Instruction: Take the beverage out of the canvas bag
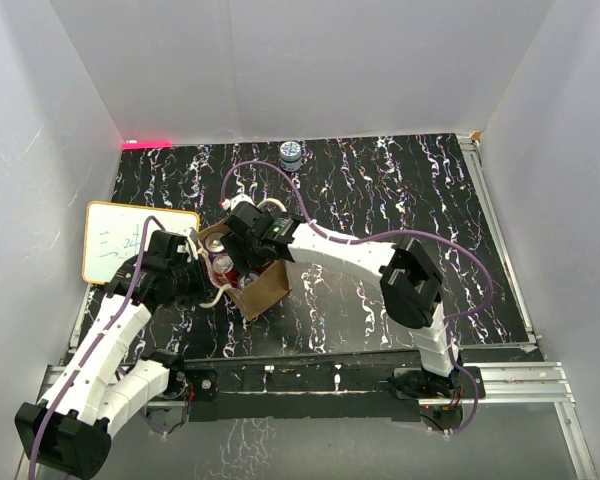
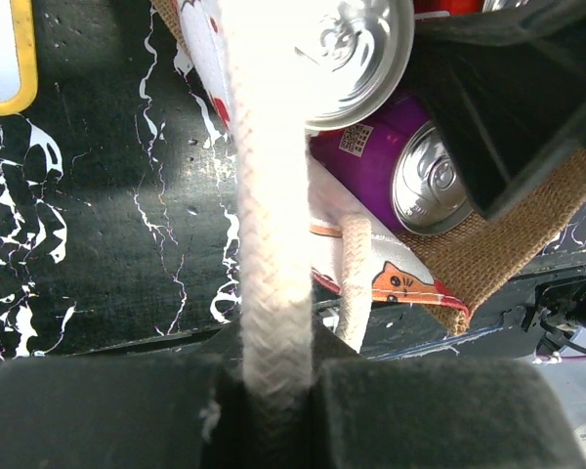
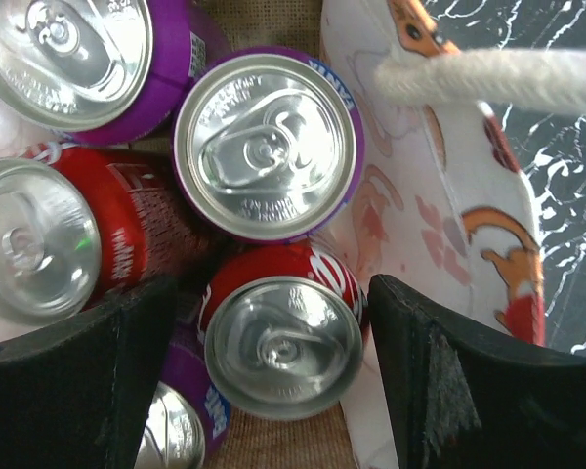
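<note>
Five cans at least, red and purple, sit tops-up in the canvas bag (image 1: 268,292), just left of the bench's (image 1: 400,180) centre, so I judge removal barely begun. At the bag's nine o'clock the left fingers (image 2: 449,415) are clamped on a rope handle (image 2: 269,195). Over its twelve o'clock side the right fingers (image 3: 459,391) stand apart astride a red can (image 3: 283,342), not gripping it. Closing and lifting are left to do.

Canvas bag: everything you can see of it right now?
Tan-brown woven canvas bag, white lining with orange cat prints, cream rope handles. It stands open on the black marbled table, holding soda cans, red and purple. The left fingers are shut on one handle; the open right fingers straddle a red can inside.
</note>
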